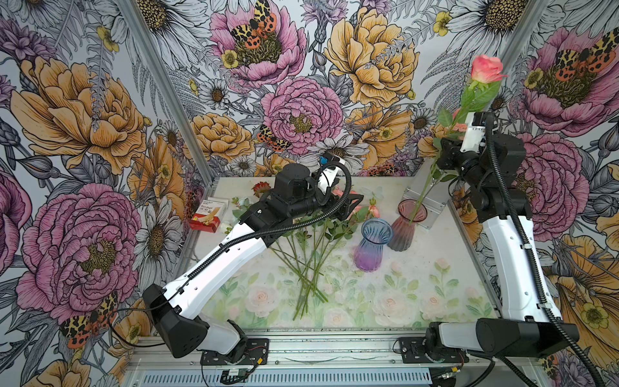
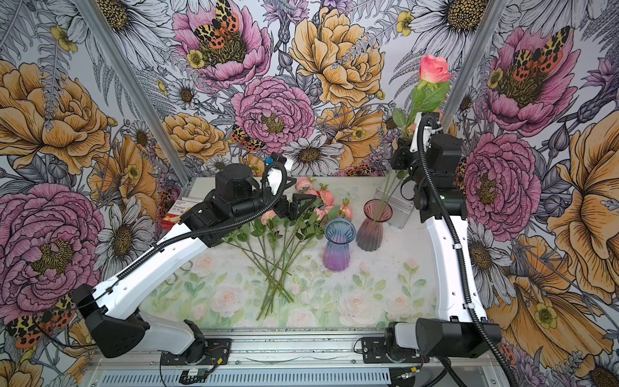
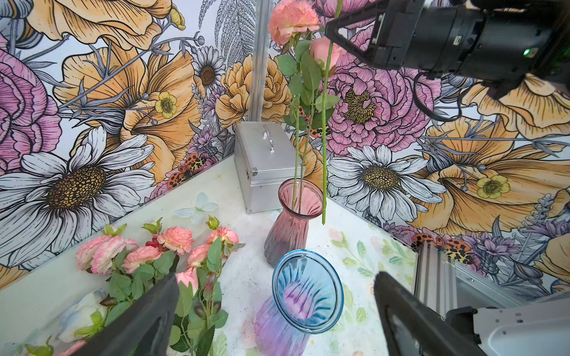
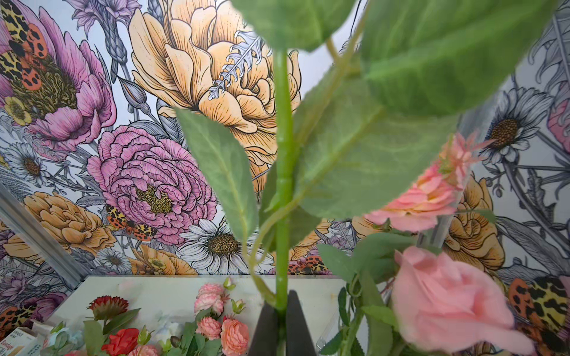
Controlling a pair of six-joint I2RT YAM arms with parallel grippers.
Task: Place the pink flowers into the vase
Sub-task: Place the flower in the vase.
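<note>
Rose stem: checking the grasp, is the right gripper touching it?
Touching. In the right wrist view the right gripper has its fingers clamped on the stem.

Blue vase (image 1: 371,249) crowding pink vase (image 1: 403,236)

The scene was a robotics lab booth: left arm (image 1: 221,264) and right arm (image 1: 512,258) bolted to an aluminium rail (image 1: 318,348), floral-print walls (image 1: 83,140) enclosing the table (image 1: 435,254).

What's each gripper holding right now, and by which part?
The right gripper is shut on a pink rose, pinching its green stem below the leaves. The left gripper is open and empty.
</note>
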